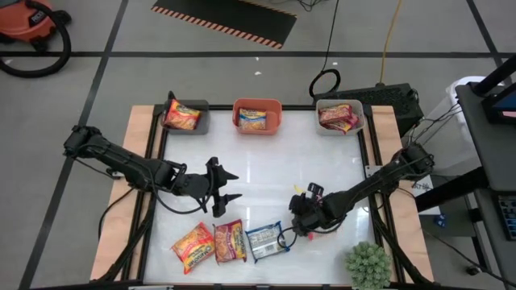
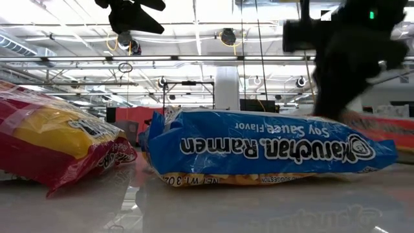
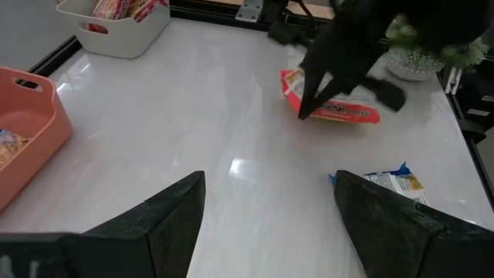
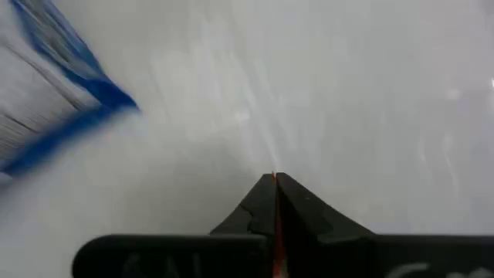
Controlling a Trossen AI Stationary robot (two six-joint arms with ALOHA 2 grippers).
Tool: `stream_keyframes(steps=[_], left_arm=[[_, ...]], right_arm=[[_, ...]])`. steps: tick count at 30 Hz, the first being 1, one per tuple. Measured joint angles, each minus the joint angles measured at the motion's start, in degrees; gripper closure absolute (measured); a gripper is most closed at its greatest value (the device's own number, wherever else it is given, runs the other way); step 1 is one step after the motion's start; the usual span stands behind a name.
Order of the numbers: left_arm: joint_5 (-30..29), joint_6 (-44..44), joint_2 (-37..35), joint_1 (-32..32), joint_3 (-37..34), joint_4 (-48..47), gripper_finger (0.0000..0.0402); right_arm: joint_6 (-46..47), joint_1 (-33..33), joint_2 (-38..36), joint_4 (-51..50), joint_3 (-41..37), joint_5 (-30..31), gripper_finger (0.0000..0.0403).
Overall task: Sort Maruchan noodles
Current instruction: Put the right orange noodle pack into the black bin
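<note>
Three flat plastic ramen packets are lying at the table's near edge: orange-yellow packet (image 1: 193,246), red-and-yellow packet (image 1: 230,240), blue-and-yellow packet (image 1: 266,241). The right gripper (image 1: 300,222) is sitting just right of the blue one, jaws closed, a thin red-orange edge pinched between them. The left gripper (image 1: 228,186) is hovering mid-table, jaws open, empty. Three bins (image 1: 257,116) along the far edge are holding more packets.

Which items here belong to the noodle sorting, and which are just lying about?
Job: three loose noodle packets at the near edge; grey bin, orange bin, white bin, each holding packets.
Lying about: green plant, red vacuum, striped floor mat.
</note>
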Motion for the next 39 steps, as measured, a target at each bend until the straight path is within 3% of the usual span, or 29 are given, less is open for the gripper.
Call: stream_keyframes(steps=[7,11,16,24,31,37,39], left_arm=[[0.0,0.0,0.0,0.0,0.0,0.2,0.0110],[0.0,0.4,0.0,0.0,0.0,0.2,0.0110],[0.0,0.2,0.0,0.0,0.0,0.2,0.0110],[0.0,-0.1,2.3,-0.3,0.0,0.7,0.0110],[0.1,4.7,8.3,-0.7,0.0,11.0,0.0110],[0.0,8.0,10.9,-0.4,0.0,13.7,0.0110],[0.0,9.4,11.7,0.2,0.0,14.1,0.0110]], right_arm=[[-10.7,0.0,-9.7,11.1,0.1,16.1,0.0402],[-22.9,0.0,-13.3,21.4,0.1,19.1,0.0402],[-34.2,-0.4,-14.8,31.1,0.1,19.2,0.0402],[-39.4,-1.6,-14.8,33.9,0.1,18.9,0.0403],[-46.9,-1.9,-14.8,35.9,0.1,15.7,0.0403],[-56.7,-3.1,-14.8,40.6,0.1,15.3,0.0403],[-60.6,-3.9,-15.3,41.7,0.1,12.1,0.0403]])
